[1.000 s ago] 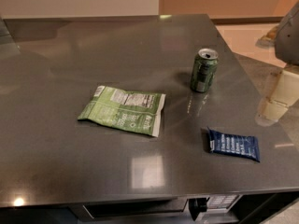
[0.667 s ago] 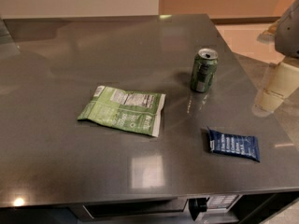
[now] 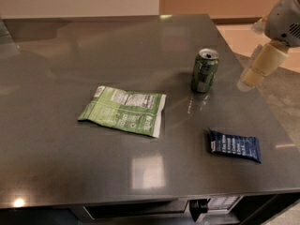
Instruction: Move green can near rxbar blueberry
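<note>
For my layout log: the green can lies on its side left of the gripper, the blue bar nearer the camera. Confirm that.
Wrong: the green can stands upright, left of the gripper, the rxbar blueberry nearer the camera. The camera view shows it.

Print on the bag (image 3: pixel 124 110) and the bar wrapper (image 3: pixel 234 145) cannot be read. The gripper (image 3: pixel 247 81) hangs near the can (image 3: pixel 204 71).

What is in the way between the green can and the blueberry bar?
Nothing visible: bare tabletop separates the green can and the rxbar blueberry. The chip bag lies off left; the pincer hovers right of the can.
</note>
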Tool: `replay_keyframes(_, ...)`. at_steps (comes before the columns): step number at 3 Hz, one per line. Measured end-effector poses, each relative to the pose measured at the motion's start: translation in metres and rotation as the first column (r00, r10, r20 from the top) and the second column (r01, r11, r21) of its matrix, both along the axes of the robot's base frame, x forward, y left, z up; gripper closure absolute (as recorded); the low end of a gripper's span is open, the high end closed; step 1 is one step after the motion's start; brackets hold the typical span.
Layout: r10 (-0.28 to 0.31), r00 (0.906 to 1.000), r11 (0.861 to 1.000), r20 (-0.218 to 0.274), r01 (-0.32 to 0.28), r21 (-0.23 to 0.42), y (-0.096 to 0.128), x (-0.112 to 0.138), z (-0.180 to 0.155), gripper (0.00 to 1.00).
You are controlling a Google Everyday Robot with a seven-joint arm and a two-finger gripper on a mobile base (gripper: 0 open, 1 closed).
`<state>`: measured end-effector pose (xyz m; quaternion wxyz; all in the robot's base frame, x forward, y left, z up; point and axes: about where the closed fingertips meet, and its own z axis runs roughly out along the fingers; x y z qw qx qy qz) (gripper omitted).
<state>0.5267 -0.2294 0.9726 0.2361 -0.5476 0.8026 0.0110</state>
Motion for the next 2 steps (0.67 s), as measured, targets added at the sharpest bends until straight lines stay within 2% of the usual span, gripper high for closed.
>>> replay_keyframes(1, -0.008, 0.9999, 0.998, -0.013, 0.009, 0.064, 0.007, 0.037, -0.012, 0.00)
replay_keyframes(2, -0.013, 0.9982, 0.994, -0.058, 0.019, 0.104, 0.020, 0.072, -0.031, 0.00)
